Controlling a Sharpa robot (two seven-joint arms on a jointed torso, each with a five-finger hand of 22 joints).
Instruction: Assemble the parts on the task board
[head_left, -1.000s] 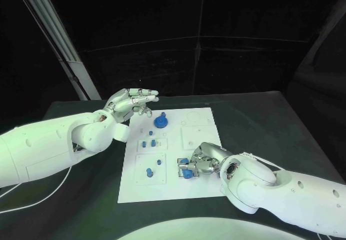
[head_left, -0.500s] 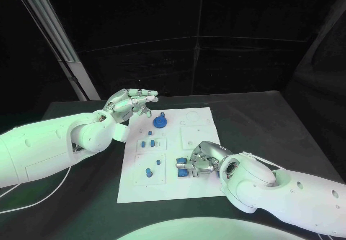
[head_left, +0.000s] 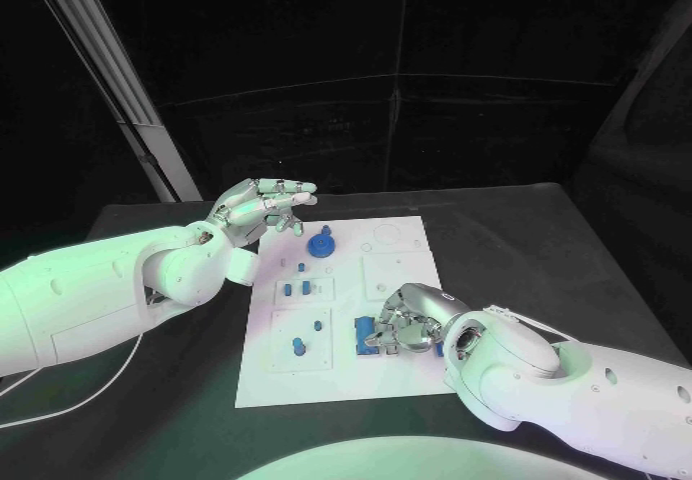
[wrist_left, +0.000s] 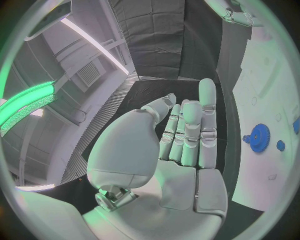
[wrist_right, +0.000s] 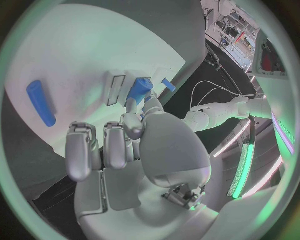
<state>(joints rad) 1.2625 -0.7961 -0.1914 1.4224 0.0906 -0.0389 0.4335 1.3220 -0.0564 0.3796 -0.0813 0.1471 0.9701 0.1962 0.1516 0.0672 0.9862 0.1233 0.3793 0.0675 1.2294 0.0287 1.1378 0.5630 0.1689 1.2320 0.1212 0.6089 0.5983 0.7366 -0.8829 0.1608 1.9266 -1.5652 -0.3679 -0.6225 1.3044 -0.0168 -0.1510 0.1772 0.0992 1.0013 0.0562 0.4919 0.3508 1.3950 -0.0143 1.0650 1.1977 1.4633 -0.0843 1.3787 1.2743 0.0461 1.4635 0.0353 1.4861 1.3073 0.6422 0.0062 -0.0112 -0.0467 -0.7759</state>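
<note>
- Head view is showing the task board (head_left: 397, 262) lying flat in the middle of the black table (head_left: 548, 240), with its long side running away from the robot.
- Blue parts (head_left: 299, 288) on the board are numbering at least six: one gear (head_left: 322, 241) near the far end, one small peg beside it, two short pieces side by side in a recess, one small stub, one peg (head_left: 299, 346) near the left edge, plus a piece under the right hand.
- Right hand (head_left: 407, 322) is hovering above the board's near right area, fingers curling down and grasping a blue piece (wrist_right: 139, 90) at the fingertips; the right wrist view is confirming the contact.
- Left hand (head_left: 263, 209) is hovering above the table just beyond the board's far left corner, fingers loosely bent and apart, grasping nothing.
- One further blue cylinder (wrist_right: 40, 102) is lying flat on the board in the right wrist view.
- Dark curtains are enclosing the room behind the table.
- Exact seating of the grasped piece is being hidden by the fingers.
</note>
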